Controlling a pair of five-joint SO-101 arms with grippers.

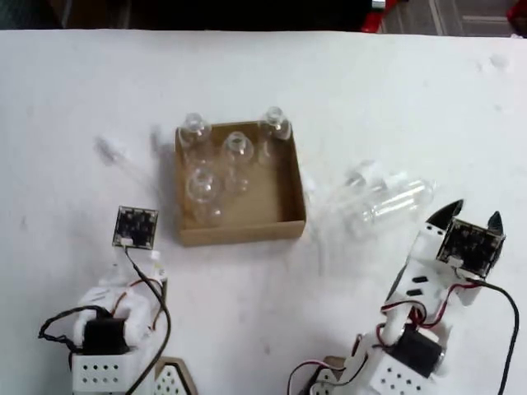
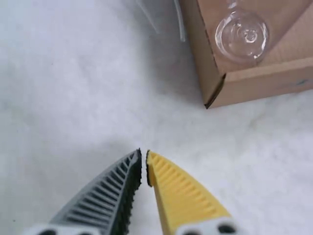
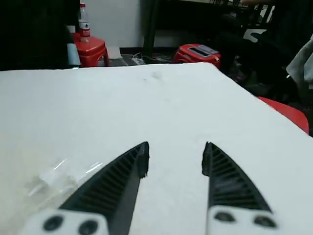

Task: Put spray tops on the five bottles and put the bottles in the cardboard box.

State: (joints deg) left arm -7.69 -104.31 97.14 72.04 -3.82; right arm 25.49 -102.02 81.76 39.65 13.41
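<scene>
Left wrist view: left end effector [image 2: 144, 162] closed, near cardboard box [image 2: 264, 81] corner; right end effector [image 3: 175, 158] wide.

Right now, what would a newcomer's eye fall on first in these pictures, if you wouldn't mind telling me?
The cardboard box in the middle of the table draws the eye, with four clear bottles standing inside it. A fifth bottle lies on its side to the box's right, just ahead of the open right tool, while the left tool sits shut above bare table near the box's front corner.
</scene>
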